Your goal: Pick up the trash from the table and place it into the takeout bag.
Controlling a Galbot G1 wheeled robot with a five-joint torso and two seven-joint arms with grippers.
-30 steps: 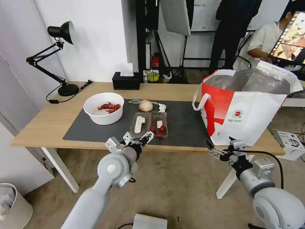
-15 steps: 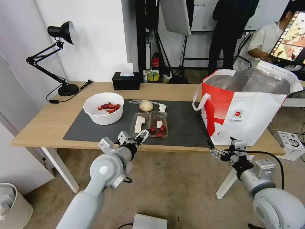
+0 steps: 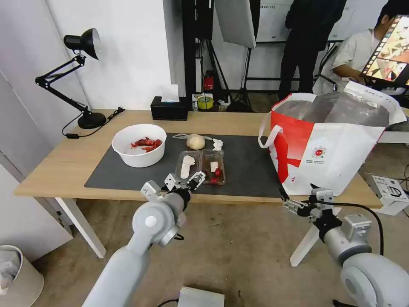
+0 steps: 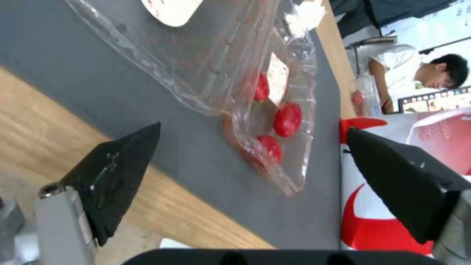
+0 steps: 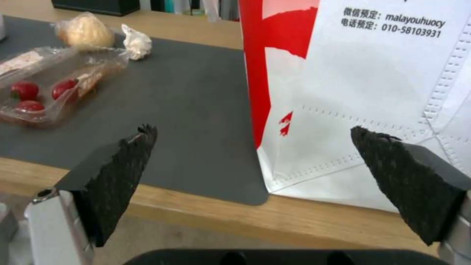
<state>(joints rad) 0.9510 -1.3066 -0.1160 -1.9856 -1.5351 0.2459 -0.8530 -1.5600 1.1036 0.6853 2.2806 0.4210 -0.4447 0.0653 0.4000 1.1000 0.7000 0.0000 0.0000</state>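
On the long light-wood table (image 3: pixel 55 170), everything of the task lies on or beside the dark grey mat (image 3: pixel 247 170). Takeout bag (image 3: pixel 341 149) stands upright at the right end of the table, mouth open, foil lining visible; no trash can be made out inside it from the head view. White bowl (image 3: pixel 138 145) with red shells sits on the mat's left part. Clear clamshell tray (image 3: pixel 200 166) lies mid-mat, near the front edge, red pieces and white scraps inside. Beige wrapped lump (image 3: pixel 195 141) just behind the tray, crumpled white tissue (image 3: pixel 217 144) just beside the lump. Left gripper (image 3: pixel 187 181) is at the table's front edge, fingers spread wide, pointed at the tray's near corner and not touching it; the left wrist view shows the tray between and beyond the two black pads (image 4: pixel 117 173). Right gripper (image 3: pixel 294 204) is held just off the table edge, above the height of the top, in front of the bag's lower corner, also spread, holding nothing. Judgement: task barely begun. All four items appear still on the table; first grasp, likely the tray, not yet made. Everything remains to be bagged.
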